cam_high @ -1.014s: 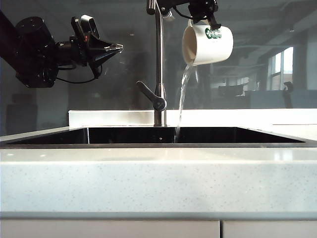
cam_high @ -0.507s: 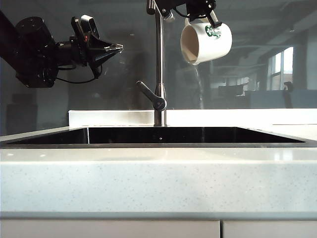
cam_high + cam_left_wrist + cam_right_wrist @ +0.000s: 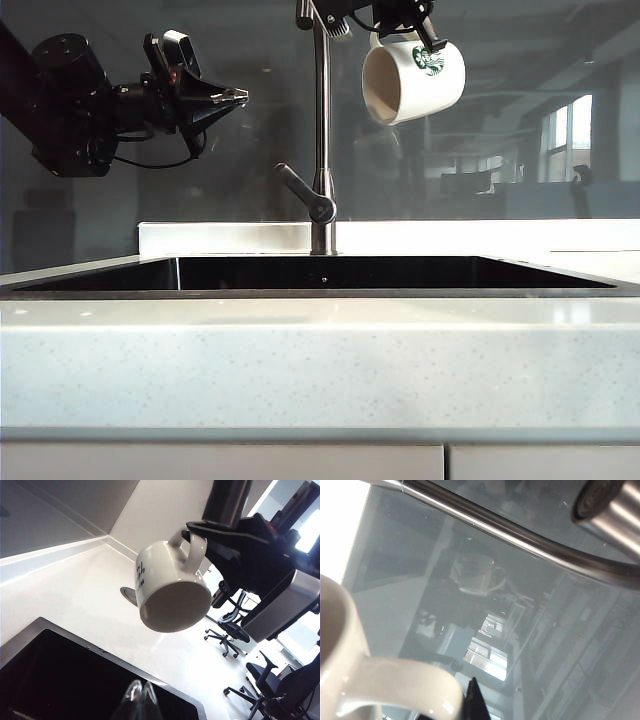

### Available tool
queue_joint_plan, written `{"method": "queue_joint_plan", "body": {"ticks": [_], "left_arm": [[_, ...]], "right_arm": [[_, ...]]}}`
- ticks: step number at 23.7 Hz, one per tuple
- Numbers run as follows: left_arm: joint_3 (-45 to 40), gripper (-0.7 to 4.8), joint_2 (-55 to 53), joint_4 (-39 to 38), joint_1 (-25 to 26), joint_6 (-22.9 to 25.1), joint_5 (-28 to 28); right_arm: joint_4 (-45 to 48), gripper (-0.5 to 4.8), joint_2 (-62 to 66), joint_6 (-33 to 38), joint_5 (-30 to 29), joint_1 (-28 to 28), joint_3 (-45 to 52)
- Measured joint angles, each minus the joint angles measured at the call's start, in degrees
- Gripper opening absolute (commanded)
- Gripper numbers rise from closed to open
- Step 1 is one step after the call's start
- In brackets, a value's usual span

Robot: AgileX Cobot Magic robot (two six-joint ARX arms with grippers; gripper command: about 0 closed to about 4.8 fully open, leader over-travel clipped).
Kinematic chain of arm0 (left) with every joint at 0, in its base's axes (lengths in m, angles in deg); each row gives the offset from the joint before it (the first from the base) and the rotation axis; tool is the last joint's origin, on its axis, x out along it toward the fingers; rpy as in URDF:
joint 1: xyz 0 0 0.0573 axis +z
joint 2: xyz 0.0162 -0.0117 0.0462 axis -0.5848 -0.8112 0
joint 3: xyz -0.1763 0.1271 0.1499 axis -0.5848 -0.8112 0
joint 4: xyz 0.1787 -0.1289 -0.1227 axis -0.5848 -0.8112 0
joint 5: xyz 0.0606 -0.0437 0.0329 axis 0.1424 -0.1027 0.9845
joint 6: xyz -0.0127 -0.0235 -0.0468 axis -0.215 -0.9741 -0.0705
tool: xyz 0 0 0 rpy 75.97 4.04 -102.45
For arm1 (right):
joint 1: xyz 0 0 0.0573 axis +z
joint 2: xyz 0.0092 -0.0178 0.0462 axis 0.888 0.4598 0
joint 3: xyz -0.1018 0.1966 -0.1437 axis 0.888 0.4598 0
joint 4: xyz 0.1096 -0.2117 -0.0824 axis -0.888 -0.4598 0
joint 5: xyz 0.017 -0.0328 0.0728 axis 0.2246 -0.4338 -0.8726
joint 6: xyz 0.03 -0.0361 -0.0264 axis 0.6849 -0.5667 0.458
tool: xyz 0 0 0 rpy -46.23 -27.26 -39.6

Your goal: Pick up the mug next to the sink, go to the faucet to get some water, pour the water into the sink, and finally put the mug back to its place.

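Mug [image 3: 414, 78] tipped further over, right claw [image 3: 418, 28] gripping handle.

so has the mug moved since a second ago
Yes. Held by its handle in the right gripper, the mug has risen slightly and shifted left toward the faucet neck, tipping a little further over; no water pours now.

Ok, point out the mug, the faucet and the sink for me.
mug [image 3: 425, 85], exterior view, on its white side wall below the green logo.
faucet [image 3: 321, 120], exterior view, on its vertical neck.
sink [image 3: 330, 272], exterior view, on its dark inner wall.
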Motion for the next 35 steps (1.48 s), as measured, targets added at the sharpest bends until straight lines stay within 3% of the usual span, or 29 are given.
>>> {"method": "queue_joint_plan", "body": {"ticks": [5, 8, 11, 12, 16, 20, 25, 29, 35], "left_arm": [[0.00, -0.03, 0.00, 0.00, -0.07, 0.00, 0.00], [0.00, -0.03, 0.00, 0.00, -0.07, 0.00, 0.20], [-0.02, -0.03, 0.00, 0.00, -0.07, 0.00, 0.55], [-0.02, -0.03, 0.00, 0.00, -0.07, 0.00, 0.57], [-0.02, -0.03, 0.00, 0.00, -0.07, 0.00, 0.61], [-0.02, -0.03, 0.00, 0.00, -0.07, 0.00, 0.63], [0.00, -0.03, 0.00, 0.00, 0.04, 0.00, 0.63], [0.00, -0.03, 0.00, 0.00, 0.04, -0.04, 0.68], [0.00, -0.03, 0.00, 0.00, 0.02, -0.24, 1.14]], "right_arm": [[0.00, -0.04, 0.00, 0.24, 0.09, 0.00, 0.00], [0.00, -0.04, 0.00, 6.23, 0.22, -0.02, 0.00], [-0.04, -0.04, 0.02, 19.71, 1.22, -0.09, 0.00], [-0.15, -0.04, 0.00, 29.62, 2.60, -0.07, 0.00], [-5.33, -0.04, -0.74, 48.92, 2.16, -0.92, 0.00], [-14.21, -0.05, -1.31, 67.28, -4.66, -4.33, 0.00], [-18.97, -0.05, -2.71, 82.77, -15.69, -10.23, 2.75], [-9.57, -0.05, -10.67, 95.14, -25.68, -19.17, 14.99], [12.61, -0.05, -17.46, 100.43, -27.58, -28.26, 38.60]]}}
